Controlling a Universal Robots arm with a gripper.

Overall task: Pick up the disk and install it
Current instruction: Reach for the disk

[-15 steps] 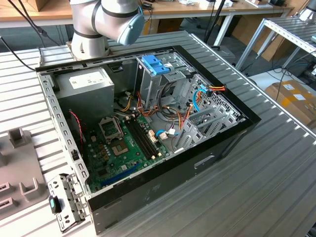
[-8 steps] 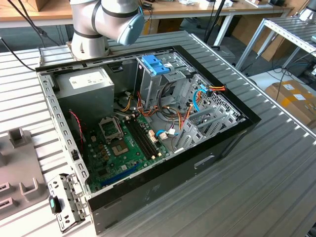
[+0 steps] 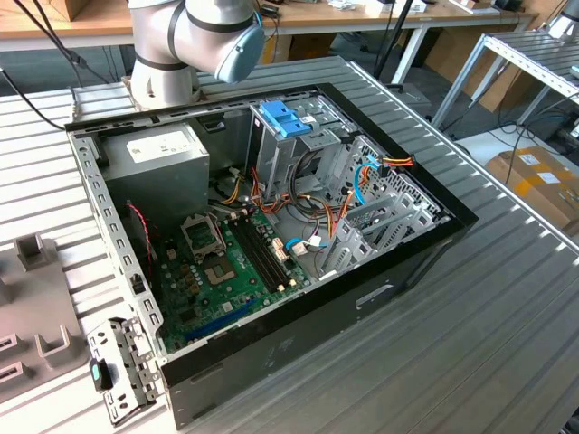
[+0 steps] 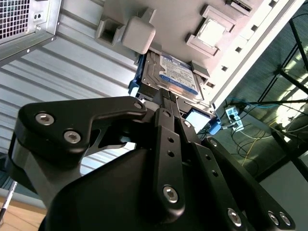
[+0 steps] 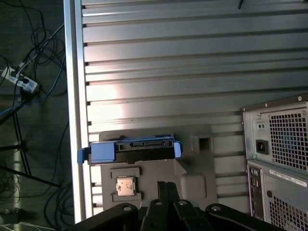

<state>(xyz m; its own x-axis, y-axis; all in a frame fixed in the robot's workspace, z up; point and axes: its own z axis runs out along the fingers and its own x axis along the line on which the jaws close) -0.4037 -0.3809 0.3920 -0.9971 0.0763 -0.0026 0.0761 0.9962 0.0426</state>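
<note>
The disk (image 4: 177, 73) stands on edge in a grey fixture tray (image 4: 173, 24) on the ribbed table, its blue label facing sideways and blue rails along its sides. In the first wrist view the disk (image 5: 144, 145) shows edge-on, connector side toward the camera. My gripper (image 4: 166, 95) hangs just short of the disk's near edge, its two black fingers pressed together with nothing between them. In the first wrist view the gripper (image 5: 166, 186) sits over the tray, a little apart from the disk.
The open computer case (image 3: 425, 253) lies on its side, with a metal drive cage topped in blue plastic (image 3: 286, 117) and a grey power supply (image 3: 156, 152) inside. The case's rear panel (image 5: 279, 144) stands beside the tray. A processor chip (image 5: 125, 185) rests in the tray. The table edge (image 5: 74, 96) runs close by.
</note>
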